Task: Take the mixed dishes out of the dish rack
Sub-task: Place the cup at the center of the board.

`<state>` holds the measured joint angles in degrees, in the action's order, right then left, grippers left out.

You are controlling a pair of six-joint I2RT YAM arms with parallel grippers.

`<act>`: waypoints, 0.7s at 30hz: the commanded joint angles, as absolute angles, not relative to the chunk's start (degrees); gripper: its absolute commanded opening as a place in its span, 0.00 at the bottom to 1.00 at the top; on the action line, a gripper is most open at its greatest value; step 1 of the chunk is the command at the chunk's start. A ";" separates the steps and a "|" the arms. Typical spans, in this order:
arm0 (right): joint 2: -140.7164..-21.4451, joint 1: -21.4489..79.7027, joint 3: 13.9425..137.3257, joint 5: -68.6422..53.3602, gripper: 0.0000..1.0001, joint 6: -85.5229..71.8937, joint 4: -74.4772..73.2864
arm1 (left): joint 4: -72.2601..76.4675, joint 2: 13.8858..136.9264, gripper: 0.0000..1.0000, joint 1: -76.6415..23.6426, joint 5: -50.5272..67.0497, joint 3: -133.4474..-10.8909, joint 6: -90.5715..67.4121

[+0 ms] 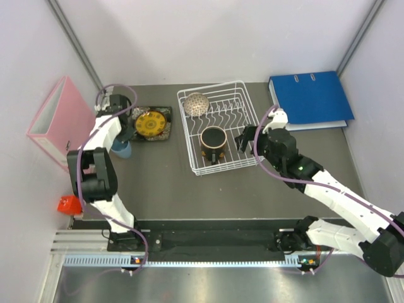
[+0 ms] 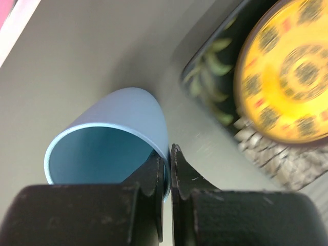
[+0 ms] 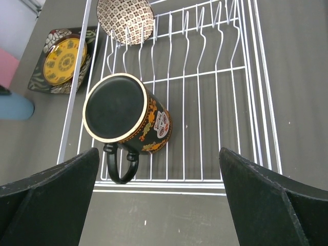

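Observation:
The white wire dish rack (image 1: 251, 117) stands mid-table. In it the dark mug with orange pattern (image 1: 214, 142) lies near the front, and the speckled bowl (image 1: 196, 104) leans at the back left. The amber-yellow plate (image 1: 151, 124) lies on the dark floral square plate (image 1: 165, 132) on the table left of the rack. My left gripper (image 2: 168, 159) is shut on the rim of the light-blue cup (image 2: 113, 138), which stands by the plates (image 1: 122, 150). My right gripper (image 3: 159, 154) is open and empty, above the rack's right edge near the mug (image 3: 125, 115).
A blue binder (image 1: 309, 98) lies at the back right. A pink box (image 1: 60, 120) stands against the left wall, with a small red object (image 1: 66, 203) in front of it. The rack's upright prongs (image 3: 183, 77) stand behind the mug.

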<state>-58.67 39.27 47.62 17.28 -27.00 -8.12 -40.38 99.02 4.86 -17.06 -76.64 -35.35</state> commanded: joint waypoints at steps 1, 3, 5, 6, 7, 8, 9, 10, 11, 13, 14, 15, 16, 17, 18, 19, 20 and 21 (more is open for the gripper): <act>-57.57 40.08 47.81 17.75 1.00 -26.28 -5.45 | -41.92 103.43 0.00 6.06 -13.89 -83.92 -35.95; -57.92 40.08 47.64 17.93 1.00 -26.45 -5.71 | -42.10 104.67 0.00 6.50 -13.97 -85.16 -35.51; -58.09 40.08 47.55 17.84 1.00 -26.45 -5.98 | -42.71 106.52 0.00 7.73 -12.84 -86.92 -35.25; -58.36 40.08 47.55 17.93 1.00 -26.46 -6.06 | -42.80 107.13 0.00 8.26 -12.22 -87.36 -35.24; -58.45 40.08 47.64 17.84 1.00 -26.46 -6.06 | -42.89 107.92 0.00 8.87 -11.43 -87.89 -35.07; -58.62 40.08 47.72 17.75 1.00 -26.28 -6.06 | -43.33 108.28 0.00 8.96 -11.16 -87.98 -34.98; -58.97 40.08 47.90 17.84 1.00 -26.37 -6.06 | -43.42 108.37 0.00 8.96 -11.25 -88.07 -34.89; -59.15 40.08 47.99 17.84 1.00 -26.45 -6.06 | -43.68 108.28 0.00 8.96 -11.42 -87.63 -34.72; -59.41 40.08 48.08 17.75 1.00 -26.46 -6.06 | -43.51 108.19 0.00 8.96 -12.47 -87.37 -34.54; -59.85 40.08 48.25 17.75 1.00 -26.37 -5.80 | -43.77 107.32 0.02 9.14 -13.18 -86.84 -34.19; -60.11 40.08 48.25 17.58 1.00 -26.37 -5.71 | -43.77 106.97 0.12 9.05 -13.62 -86.84 -34.02; -60.38 40.08 48.16 17.49 1.00 -26.37 -5.54 | -43.86 106.53 0.20 9.05 -13.97 -86.84 -33.93; -60.64 40.08 48.08 17.40 0.99 -26.37 -5.28 | -43.86 105.83 0.29 9.05 -13.97 -87.10 -33.75; -60.82 40.08 48.08 17.14 1.00 -26.45 -5.27 | -43.94 105.65 0.44 9.05 -13.97 -87.36 -33.66; -61.08 40.08 48.16 17.05 1.00 -26.37 -5.19 | -44.29 105.56 0.62 9.14 -14.50 -87.89 -34.10; -61.26 40.08 48.16 16.79 0.99 -26.45 -4.92 | -45.60 105.47 0.68 9.05 -14.33 -89.02 -34.19; -61.35 40.08 47.99 16.44 1.00 -26.46 -4.92 | -46.14 105.56 0.72 9.14 -14.33 -89.64 -34.45; -61.52 40.08 48.08 16.35 1.00 -26.46 -4.83 | -46.75 105.38 0.80 9.14 -14.41 -90.34 -34.54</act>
<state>-61.10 39.27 47.59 16.97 -27.00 -8.12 -43.57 106.89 8.64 -13.15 -87.05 -34.26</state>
